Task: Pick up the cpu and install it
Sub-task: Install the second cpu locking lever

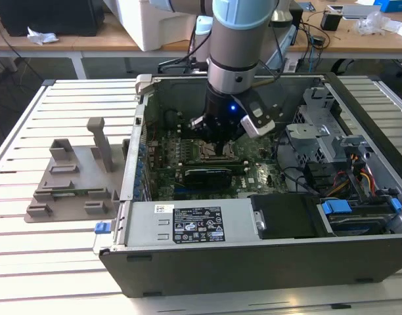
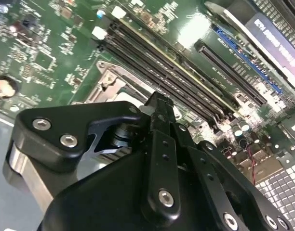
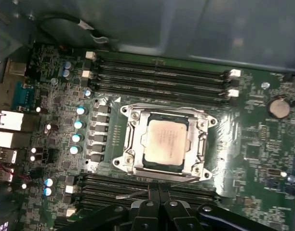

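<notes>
With cpu (image 3: 165,140) seated, end effector (image 1: 217,146) above.

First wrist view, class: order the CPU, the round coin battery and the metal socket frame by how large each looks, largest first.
1. Metal socket frame, which surrounds the chip.
2. CPU, sitting inside that frame.
3. Coin battery, clearly the smallest.
All lie on the same board, so nearness hardly skews this.
</notes>
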Tool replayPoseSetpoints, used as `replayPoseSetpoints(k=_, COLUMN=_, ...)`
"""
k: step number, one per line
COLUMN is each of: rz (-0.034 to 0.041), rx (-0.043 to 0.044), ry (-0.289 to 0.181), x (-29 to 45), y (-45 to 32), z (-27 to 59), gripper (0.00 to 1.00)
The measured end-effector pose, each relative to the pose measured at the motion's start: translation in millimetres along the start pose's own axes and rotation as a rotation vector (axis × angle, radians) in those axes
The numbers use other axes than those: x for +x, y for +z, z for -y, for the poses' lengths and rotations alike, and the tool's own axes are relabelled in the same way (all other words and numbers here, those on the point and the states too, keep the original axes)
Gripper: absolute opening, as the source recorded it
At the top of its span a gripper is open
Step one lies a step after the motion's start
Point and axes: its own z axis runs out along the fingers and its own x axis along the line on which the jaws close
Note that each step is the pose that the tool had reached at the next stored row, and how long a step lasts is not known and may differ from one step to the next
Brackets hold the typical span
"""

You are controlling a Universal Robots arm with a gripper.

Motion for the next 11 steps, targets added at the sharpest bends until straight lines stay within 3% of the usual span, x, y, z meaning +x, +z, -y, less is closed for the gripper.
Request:
replayPoseSetpoints(k=5, rz=0.0000, rx=-0.0001, ry=0.000, x=7.8, y=14.9, z=1.4, gripper=0.11)
replayPoseSetpoints(k=7, rz=0.0000, rx=-0.0010, ry=0.000, x=12.4, y=17.0, z=1.1, gripper=0.11)
replayPoseSetpoints(k=11, rz=0.0015, rx=-0.0119, ry=0.000, x=25.8, y=19.6, z=0.0, gripper=0.11)
